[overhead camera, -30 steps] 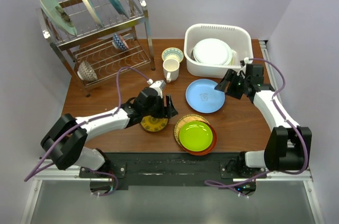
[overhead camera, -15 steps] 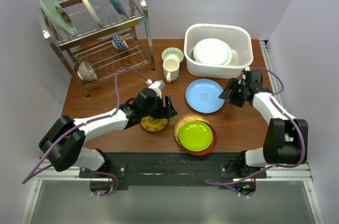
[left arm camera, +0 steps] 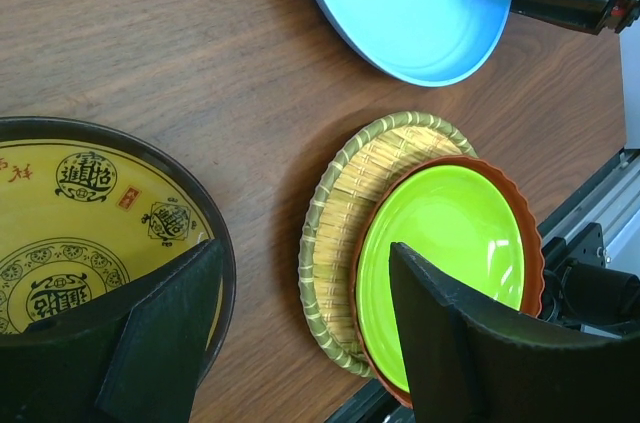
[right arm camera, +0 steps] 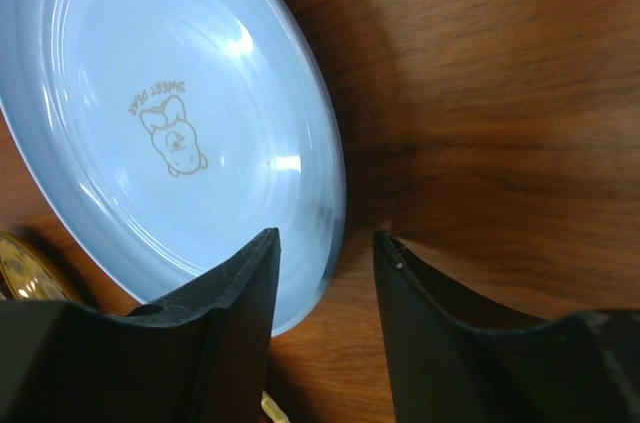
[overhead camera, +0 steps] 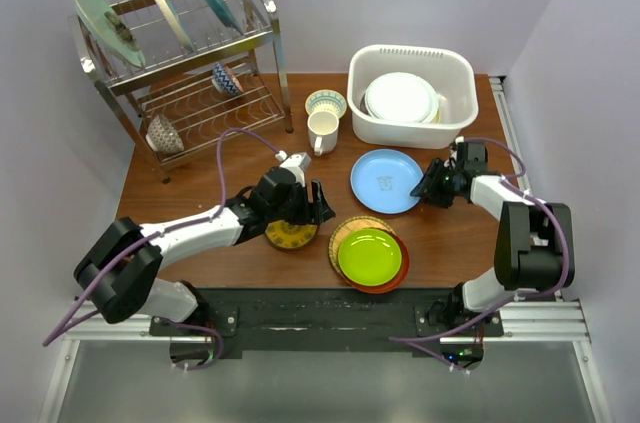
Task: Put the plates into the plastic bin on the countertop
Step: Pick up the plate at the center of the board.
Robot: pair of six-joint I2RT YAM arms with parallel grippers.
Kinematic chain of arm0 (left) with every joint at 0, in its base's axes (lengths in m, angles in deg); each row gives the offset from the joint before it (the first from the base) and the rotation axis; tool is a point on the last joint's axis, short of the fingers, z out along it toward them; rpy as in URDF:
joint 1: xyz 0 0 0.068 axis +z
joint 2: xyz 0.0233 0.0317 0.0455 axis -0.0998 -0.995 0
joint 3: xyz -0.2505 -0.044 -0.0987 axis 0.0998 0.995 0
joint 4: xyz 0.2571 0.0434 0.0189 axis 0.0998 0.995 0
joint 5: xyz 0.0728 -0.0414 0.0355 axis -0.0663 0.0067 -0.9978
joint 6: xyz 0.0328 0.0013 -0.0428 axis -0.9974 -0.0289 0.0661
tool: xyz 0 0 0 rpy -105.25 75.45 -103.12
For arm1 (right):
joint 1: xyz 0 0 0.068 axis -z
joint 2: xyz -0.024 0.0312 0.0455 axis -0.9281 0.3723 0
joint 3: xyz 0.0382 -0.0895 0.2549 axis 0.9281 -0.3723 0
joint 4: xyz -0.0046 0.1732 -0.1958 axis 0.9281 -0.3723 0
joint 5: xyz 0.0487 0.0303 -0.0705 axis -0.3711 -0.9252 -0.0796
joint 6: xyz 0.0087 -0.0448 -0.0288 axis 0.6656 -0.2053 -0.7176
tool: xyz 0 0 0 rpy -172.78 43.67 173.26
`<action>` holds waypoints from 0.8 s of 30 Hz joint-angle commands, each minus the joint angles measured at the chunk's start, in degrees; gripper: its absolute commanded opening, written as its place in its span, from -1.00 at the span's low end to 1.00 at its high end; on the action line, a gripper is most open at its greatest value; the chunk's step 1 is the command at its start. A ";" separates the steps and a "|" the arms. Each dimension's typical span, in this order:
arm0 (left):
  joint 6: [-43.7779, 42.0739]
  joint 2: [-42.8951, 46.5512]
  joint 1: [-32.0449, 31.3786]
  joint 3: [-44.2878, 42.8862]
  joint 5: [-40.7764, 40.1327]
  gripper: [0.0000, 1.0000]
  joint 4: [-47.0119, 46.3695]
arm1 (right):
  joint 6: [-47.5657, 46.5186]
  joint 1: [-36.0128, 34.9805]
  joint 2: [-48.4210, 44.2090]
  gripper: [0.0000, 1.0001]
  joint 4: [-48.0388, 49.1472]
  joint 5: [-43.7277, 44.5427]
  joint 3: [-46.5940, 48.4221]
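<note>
- Your right pincer (overhead camera: 430, 187) is low at the right edge of the blue plate (overhead camera: 385, 181), which lies flat on the table (overhead camera: 460, 233), just near of the plastic bin (overhead camera: 400, 133).
- In the right wrist view the fingers straddle that plate's rim: one finger (right arm camera: 225, 313) is over the blue surface, the other is over bare wood outside it.
- That pincer's jaws stand partway apart, with a gap much wider than the rim. You can't tell from here whether either pad touches the plate.
- A small bear drawing sits in the middle of the blue plate.
- Your left pincer (overhead camera: 315, 205) hangs over the right edge of the yellow patterned plate (overhead camera: 290, 235), near the middle of the table.
- Its jaws are wide and hold nothing. In the left wrist view one finger (left arm camera: 170, 323) is above the dark-rimmed yellow plate and the other is above the lime green plate (overhead camera: 369, 255).
- The lime green plate rests on a red-orange plate (overhead camera: 401, 268), and both overlap the yellow woven plate (overhead camera: 349, 228) to their left. This stack is at the near edge, to the right of the left pincer.
- The bin stands at the far right of the table with white plates (overhead camera: 400, 98) stacked inside it.
- A cream mug (overhead camera: 322, 131) and a small bowl (overhead camera: 325, 102) stand left of the bin, and the wire dish rack (overhead camera: 190, 53) fills the far left corner.
</note>
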 commanded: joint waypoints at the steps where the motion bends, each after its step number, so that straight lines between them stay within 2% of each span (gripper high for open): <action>1: 0.96 -0.48 -0.22 0.33 0.09 0.44 -3.04 | 1.00 0.09 1.20 -0.14 4.18 -2.79 -1.09; 4: 0.96 -0.57 -0.31 0.24 0.17 0.44 -3.04 | 1.27 0.09 2.43 -0.23 5.14 -3.22 -1.45; 6: 0.70 -0.56 -0.22 0.24 0.35 0.46 -3.04 | 1.27 0.09 3.30 -0.36 5.67 -3.49 -1.62; 7: 0.53 -0.56 -0.31 0.24 0.35 0.46 -3.04 | 1.53 0.09 3.57 -0.45 6.02 -3.92 -1.88; 8: 0.44 -0.56 -0.22 0.15 0.35 0.47 -3.04 | 1.62 0.18 3.75 -0.66 6.63 -4.10 -2.06; 10: 0.17 -0.39 -0.31 0.24 0.35 0.48 -3.04 | 1.71 0.09 4.01 -0.82 6.99 -4.80 -2.32; 12: 0.17 -0.13 -0.22 0.41 0.17 0.64 -3.30 | 1.88 0.09 3.66 -0.87 7.78 -5.16 -2.76; 14: 0.17 0.05 -0.22 1.12 0.26 0.70 -4.35 | 2.06 0.09 2.61 -0.95 8.83 -6.13 -3.03; 24: 0.26 -0.30 -0.22 1.47 0.96 0.79 -5.50 | 3.82 0.09 -3.28 -1.00 10.77 -7.97 -4.78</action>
